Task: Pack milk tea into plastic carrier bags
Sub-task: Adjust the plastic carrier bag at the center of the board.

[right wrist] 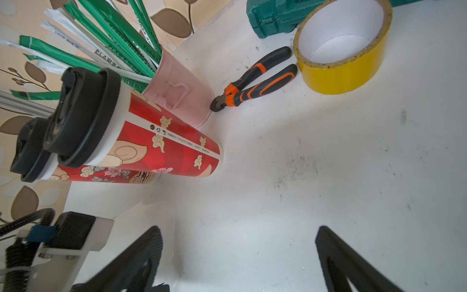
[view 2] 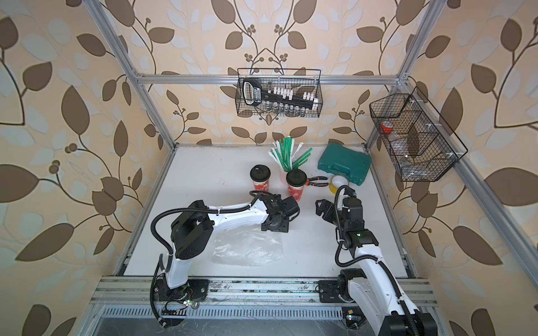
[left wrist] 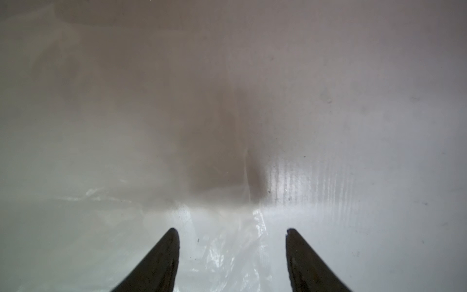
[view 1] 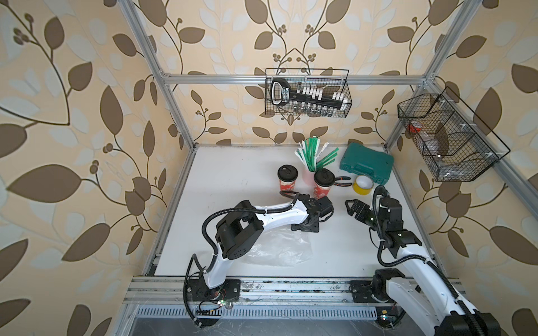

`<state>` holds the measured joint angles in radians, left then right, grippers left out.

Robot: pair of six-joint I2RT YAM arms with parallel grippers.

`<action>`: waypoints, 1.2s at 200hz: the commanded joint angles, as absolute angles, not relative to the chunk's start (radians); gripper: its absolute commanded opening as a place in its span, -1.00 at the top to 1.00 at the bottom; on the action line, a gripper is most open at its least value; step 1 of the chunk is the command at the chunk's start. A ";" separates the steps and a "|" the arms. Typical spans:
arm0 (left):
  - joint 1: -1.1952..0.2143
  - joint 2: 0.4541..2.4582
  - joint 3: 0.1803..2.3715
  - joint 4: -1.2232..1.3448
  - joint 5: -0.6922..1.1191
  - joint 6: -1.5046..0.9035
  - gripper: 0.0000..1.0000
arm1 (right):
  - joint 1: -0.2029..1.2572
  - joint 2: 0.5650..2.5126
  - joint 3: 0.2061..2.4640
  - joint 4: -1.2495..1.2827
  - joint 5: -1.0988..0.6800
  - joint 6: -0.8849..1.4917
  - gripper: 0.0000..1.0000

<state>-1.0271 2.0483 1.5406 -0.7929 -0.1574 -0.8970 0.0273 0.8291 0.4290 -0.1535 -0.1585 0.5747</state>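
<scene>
Two red cups, one bag, one pliers, one tape roll, one case

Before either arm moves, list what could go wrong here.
1. The bag lies flat and thin; the left tool, jaws apart over its edge, may pinch both layers or slip off.
2. The nearer cup stands close to the other cup and the straw cup; the open right tool may topple a neighbour reaching in.
3. The left arm's wrist sits beside the nearer cup and could bump it.
</scene>
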 commanded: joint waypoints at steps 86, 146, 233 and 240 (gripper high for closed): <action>-1.016 2.019 1.530 -0.775 -0.196 -0.914 0.80 | 0.013 0.818 0.406 -0.150 -0.232 0.565 -0.99; -1.014 1.803 1.467 -0.757 -0.166 -0.903 1.00 | 0.027 0.848 0.415 -0.088 -0.570 0.627 -0.93; -0.991 1.520 1.443 -0.733 -0.144 -0.863 1.00 | 0.425 0.859 0.557 -0.245 -0.322 0.654 -0.86; -0.991 1.507 1.437 -0.727 -0.150 -0.862 1.00 | 0.426 0.858 0.567 -0.267 -0.298 0.642 -0.85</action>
<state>-1.0000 1.5688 1.4437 -0.7322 -0.1490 -0.8879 0.4156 0.8562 0.5217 -0.1761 -0.4076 0.6651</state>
